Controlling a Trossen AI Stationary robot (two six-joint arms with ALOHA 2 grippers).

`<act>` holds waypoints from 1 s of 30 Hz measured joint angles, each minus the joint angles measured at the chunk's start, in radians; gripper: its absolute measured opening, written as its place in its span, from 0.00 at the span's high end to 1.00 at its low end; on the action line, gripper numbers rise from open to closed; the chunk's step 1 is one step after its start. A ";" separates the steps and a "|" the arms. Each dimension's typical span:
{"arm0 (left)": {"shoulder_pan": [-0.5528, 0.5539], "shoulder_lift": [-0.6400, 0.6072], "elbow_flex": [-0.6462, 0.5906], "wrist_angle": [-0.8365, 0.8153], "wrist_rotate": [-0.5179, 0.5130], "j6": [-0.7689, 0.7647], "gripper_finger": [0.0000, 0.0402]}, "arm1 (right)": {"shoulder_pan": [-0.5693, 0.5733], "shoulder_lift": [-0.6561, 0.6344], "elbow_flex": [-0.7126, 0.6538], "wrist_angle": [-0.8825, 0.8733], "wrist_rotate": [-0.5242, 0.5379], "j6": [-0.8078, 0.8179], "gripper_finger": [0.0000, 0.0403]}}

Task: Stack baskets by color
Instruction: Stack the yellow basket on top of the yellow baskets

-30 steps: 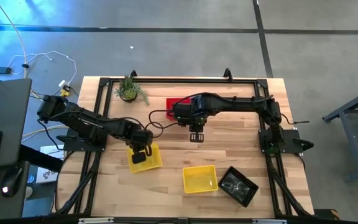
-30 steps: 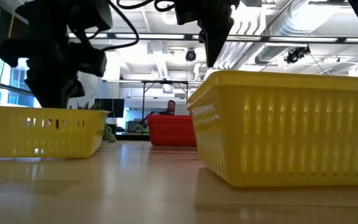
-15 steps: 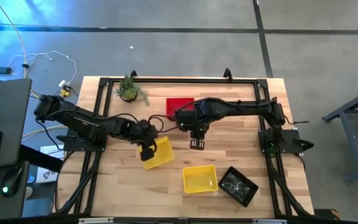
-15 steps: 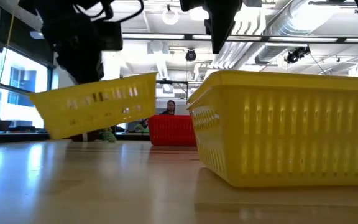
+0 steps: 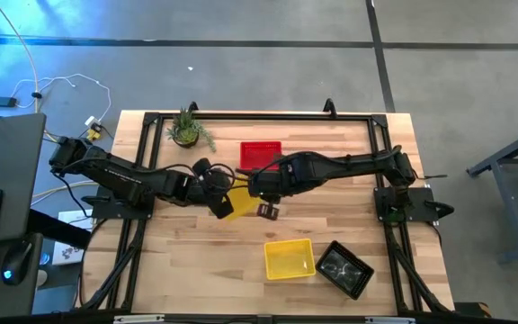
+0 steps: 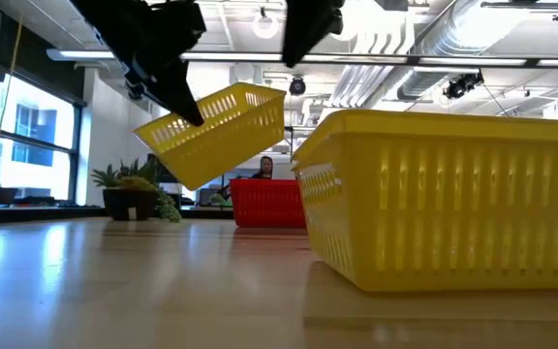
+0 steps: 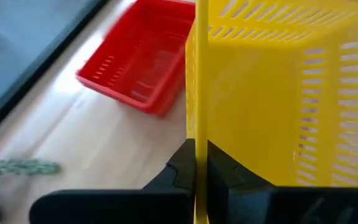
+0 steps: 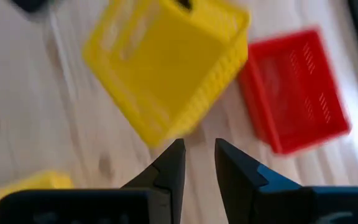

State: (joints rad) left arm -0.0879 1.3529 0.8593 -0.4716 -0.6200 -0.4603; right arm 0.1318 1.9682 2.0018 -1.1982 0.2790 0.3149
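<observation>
My left gripper (image 7: 196, 154) is shut on a yellow basket (image 5: 239, 202), which hangs tilted above the middle of the table (image 6: 216, 131). My right gripper (image 5: 266, 210) hovers just right of that basket, fingers (image 8: 197, 163) slightly apart with nothing between them; the wrist view looks down on the held basket (image 8: 166, 62). A red basket (image 5: 261, 153) rests on its base farther back. A second yellow basket (image 5: 289, 258) and a black basket (image 5: 344, 268) sit on the table near the front edge. My left gripper pinches one side wall of the yellow basket at its rim (image 7: 196, 124), one finger inside the basket and one outside. The fingers come from the table's left, slanting down. The basket is lifted clear of the table and tilted, its opening turned up and toward the left.
A small potted plant (image 5: 187, 130) stands at the far left of the table. The near yellow basket (image 6: 444, 194) fills the right of the low view. Bare wood lies at the front left (image 5: 196, 270).
My left gripper has lifted the yellow basket off the table and carried it up and toward the right and far side, tipping it from level to strongly tilted. My right gripper has moved toward the near edge and the left, close to the held basket.
</observation>
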 joint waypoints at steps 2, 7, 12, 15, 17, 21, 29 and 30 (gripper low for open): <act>0.000 0.000 0.000 -0.002 -0.034 -0.006 1.00 | 0.000 0.000 0.000 0.036 0.034 -0.001 0.82; 0.000 0.000 0.000 0.000 -0.093 -0.009 1.00 | -0.014 0.000 0.000 0.086 0.095 -0.057 0.82; 0.000 0.000 0.000 0.011 -0.194 -0.008 1.00 | -0.034 0.000 0.000 0.133 0.102 -0.080 0.76; 0.006 0.000 0.000 0.016 -0.243 0.001 1.00 | -0.048 0.000 0.000 0.154 0.106 -0.080 0.71; 0.010 0.000 0.000 0.029 -0.250 0.016 1.00 | -0.058 0.000 0.000 0.169 0.102 -0.080 0.67; 0.010 0.000 0.000 0.072 -0.271 0.051 1.00 | -0.078 0.000 0.000 0.195 0.076 -0.080 0.62; 0.010 0.000 0.000 0.166 -0.282 0.111 1.00 | -0.113 0.001 0.000 0.192 0.054 -0.052 0.61; 0.010 0.000 0.000 0.172 -0.282 0.120 1.00 | -0.116 0.001 0.000 0.189 0.056 -0.048 0.61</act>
State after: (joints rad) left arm -0.0780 1.3533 0.8589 -0.2999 -0.9024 -0.3406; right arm 0.0162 1.9690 2.0018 -1.0092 0.3352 0.2665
